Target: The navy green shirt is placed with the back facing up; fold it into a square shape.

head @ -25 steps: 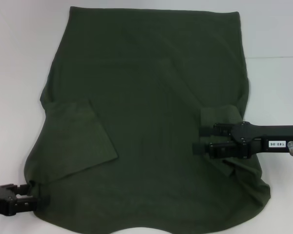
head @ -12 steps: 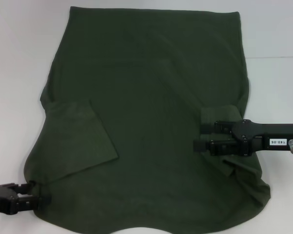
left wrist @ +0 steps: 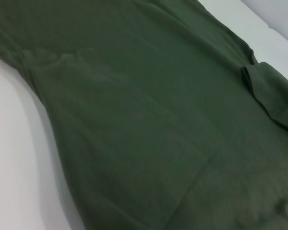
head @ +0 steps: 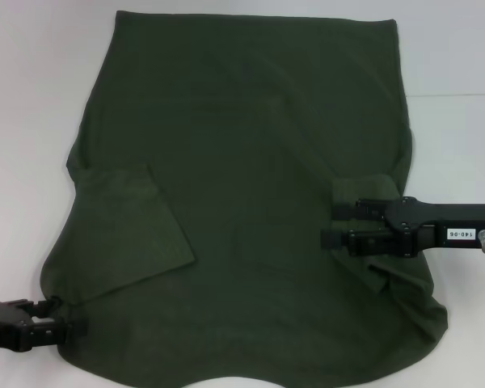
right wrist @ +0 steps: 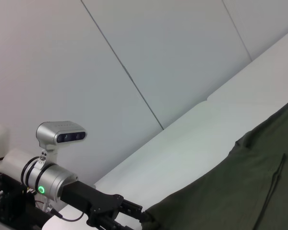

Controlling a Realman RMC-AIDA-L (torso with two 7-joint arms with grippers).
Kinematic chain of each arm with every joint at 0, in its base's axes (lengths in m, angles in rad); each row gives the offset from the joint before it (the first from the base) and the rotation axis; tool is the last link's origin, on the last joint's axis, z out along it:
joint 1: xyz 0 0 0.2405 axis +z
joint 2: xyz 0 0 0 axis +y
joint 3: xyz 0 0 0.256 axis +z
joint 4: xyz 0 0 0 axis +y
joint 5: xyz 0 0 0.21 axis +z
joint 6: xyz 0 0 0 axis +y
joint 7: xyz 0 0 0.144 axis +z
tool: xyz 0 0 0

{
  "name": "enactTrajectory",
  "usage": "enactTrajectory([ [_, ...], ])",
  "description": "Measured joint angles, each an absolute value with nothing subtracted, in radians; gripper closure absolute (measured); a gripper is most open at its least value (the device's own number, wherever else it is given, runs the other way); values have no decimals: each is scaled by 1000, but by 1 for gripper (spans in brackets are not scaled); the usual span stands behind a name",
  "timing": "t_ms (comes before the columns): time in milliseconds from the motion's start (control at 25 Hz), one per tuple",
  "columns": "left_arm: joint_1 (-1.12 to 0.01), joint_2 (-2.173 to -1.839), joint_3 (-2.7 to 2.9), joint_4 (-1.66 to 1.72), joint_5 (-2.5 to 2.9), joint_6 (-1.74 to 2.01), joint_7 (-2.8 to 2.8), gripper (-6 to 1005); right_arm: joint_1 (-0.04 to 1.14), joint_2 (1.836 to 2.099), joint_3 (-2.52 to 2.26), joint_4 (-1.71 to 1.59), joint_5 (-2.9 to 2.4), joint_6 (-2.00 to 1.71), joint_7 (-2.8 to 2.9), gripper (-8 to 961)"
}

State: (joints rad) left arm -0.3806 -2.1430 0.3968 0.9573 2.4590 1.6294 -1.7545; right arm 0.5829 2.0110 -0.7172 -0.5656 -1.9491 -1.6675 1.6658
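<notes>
Only our left gripper met the shirt (head: 250, 162), spread flat on the table (head: 32, 97). Our right gripper (head: 330, 225) sat at 3 o'clock, fingers parted over the folded sleeve. Our left gripper (head: 71, 322) touched the 7 o'clock corner; it was open, not gripping.

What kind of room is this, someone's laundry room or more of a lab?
Probably a lab or test room. The shirt lies on a bare white table, two robot grippers, left and right, are at its edges, and plain white wall panels stand behind.
</notes>
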Motion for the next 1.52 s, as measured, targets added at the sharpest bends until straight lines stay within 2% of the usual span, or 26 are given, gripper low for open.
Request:
enactTrajectory([
  [680,-387,-2136,410,977,2470,1629,-1768,155,581,2011,-699,-564,-1948,-1669,1666,25],
  [1520,-391,-2145,437,1005,2514,1642,-1799,159,582,2011,-698,-567,-1938,-1669,1666,26],
])
